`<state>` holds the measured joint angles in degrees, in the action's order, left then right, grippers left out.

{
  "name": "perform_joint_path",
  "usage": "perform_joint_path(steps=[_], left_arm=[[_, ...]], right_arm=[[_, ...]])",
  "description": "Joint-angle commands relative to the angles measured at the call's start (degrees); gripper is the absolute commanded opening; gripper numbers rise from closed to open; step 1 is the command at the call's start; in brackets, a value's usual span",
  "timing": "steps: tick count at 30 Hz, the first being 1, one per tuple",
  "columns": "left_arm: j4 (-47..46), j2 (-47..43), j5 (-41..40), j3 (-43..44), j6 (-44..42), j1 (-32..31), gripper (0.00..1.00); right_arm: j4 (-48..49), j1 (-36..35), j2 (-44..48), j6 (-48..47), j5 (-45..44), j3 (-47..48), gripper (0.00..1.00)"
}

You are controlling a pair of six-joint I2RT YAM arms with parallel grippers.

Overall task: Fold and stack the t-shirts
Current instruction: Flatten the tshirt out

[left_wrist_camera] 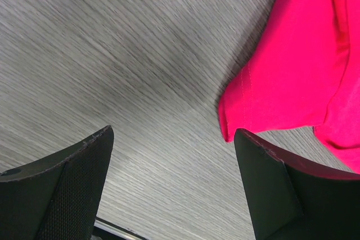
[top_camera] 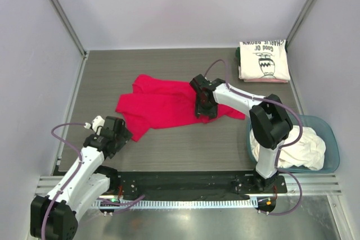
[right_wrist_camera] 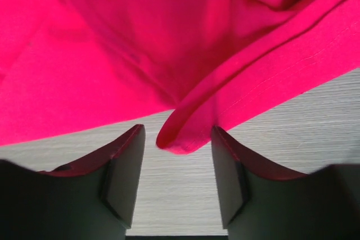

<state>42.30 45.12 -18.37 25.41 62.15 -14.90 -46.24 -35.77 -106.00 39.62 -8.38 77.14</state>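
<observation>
Two arms reach over the tabletop [top_camera: 185,144] in the top view. The red t-shirt [top_camera: 160,105] lies rumpled and spread about the middle, somewhat nearer the far edge. The right gripper [top_camera: 203,106] is down on its right side, and the left gripper [top_camera: 120,131] is just off its near left tip, toward the left edge. A folded cream t-shirt [top_camera: 264,60] with black Charlie Brown print tops a small stack in the far right corner. White t-shirts [top_camera: 292,147] are heaped in a blue-grey tub [top_camera: 333,141] at the right edge, near the right arm's base. In the left wrist view, the left gripper [left_wrist_camera: 173,133] has its jaws wide apart over bare tabletop [left_wrist_camera: 112,54], holding nothing. A hemmed corner of the red t-shirt [left_wrist_camera: 292,66] lies just beside the right-hand finger [left_wrist_camera: 264,184]; whether it touches cannot be told. In the right wrist view, the right gripper [right_wrist_camera: 177,133] has its jaws partly apart, straddling a folded loop of the red t-shirt [right_wrist_camera: 140,43] hem. A sliver of tabletop [right_wrist_camera: 304,116] shows between cloth and pad on the left side, so the cloth is not pinched.
</observation>
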Motion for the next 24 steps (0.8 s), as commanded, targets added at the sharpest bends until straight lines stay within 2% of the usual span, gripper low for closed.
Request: perform_joint_path(steps=[1, 4, 5, 7, 8, 13, 16, 24], left_arm=[[-2.3, 0.2, -0.3, -0.1, 0.2, 0.3, 0.88], [-2.4, 0.1, -0.3, -0.4, 0.2, 0.3, 0.88], [-2.5, 0.0, -0.3, -0.4, 0.2, 0.4, 0.88], [-2.5, -0.3, -0.3, -0.4, 0.2, 0.4, 0.88], [-2.6, -0.3, -0.3, -0.4, 0.2, 0.4, 0.88], [-2.1, -0.5, -0.2, -0.1, 0.3, 0.4, 0.88], [-2.1, -0.5, 0.6, -0.2, 1.2, 0.7, 0.88], [-9.1, 3.6, 4.3, -2.2, 5.3, 0.8, 0.86]], right_arm=[[-3.0, -1.1, -0.8, -1.5, -4.7, 3.1, 0.55], [-3.6, -1.4, -1.6, -1.2, -6.0, 3.1, 0.38], [-3.7, -1.5, -1.5, -1.1, -6.6, 3.0, 0.28], [-4.3, -1.5, -1.1, -0.9, -7.8, 3.2, 0.15], [-4.7, -1.5, -0.9, -0.9, -8.1, 3.8, 0.03], [-9.6, -1.4, 2.2, -1.1, -10.9, 8.0, 0.01], [-12.7, -1.3, 7.3, -0.7, -13.9, 9.9, 0.01], [-12.4, 0.3, 20.0, 1.3, -13.7, 2.5, 0.01]])
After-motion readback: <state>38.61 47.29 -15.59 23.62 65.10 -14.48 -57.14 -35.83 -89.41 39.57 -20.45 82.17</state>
